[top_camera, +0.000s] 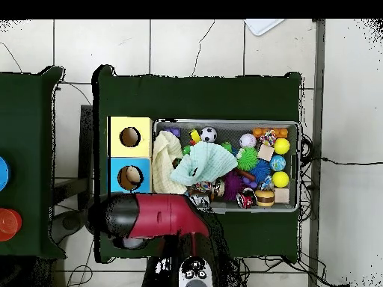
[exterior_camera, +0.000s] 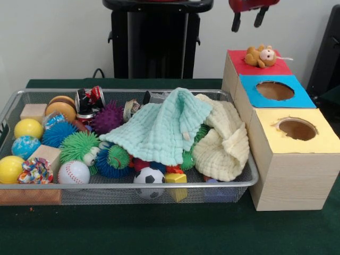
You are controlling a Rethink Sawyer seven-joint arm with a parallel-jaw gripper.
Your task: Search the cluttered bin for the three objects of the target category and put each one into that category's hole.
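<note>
The wire mesh bin (exterior_camera: 11,103) holds many toys, partly covered by a mint cloth (exterior_camera: 159,130) and a cream cloth (exterior_camera: 226,143). It also shows in the overhead view (top_camera: 224,123). A tan-brown plush monkey (exterior_camera: 261,56) lies on the red paper surround (exterior_camera: 239,66) at the far end of the pale wooden box (exterior_camera: 289,180). The red hole itself does not show. My gripper (exterior_camera: 246,26) hangs above the monkey, open and empty. No tiger is visible. In the overhead view my red arm (top_camera: 157,215) hides the gripper and the red end.
The blue-surrounded hole (exterior_camera: 274,91) and the yellow-surrounded hole (exterior_camera: 297,129) lie nearer on the box. In the bin are spiky balls (exterior_camera: 78,146), a baseball (exterior_camera: 74,172), a soccer ball (exterior_camera: 149,178), yellow balls (exterior_camera: 28,128), wooden blocks (exterior_camera: 47,154) and a can (exterior_camera: 89,99).
</note>
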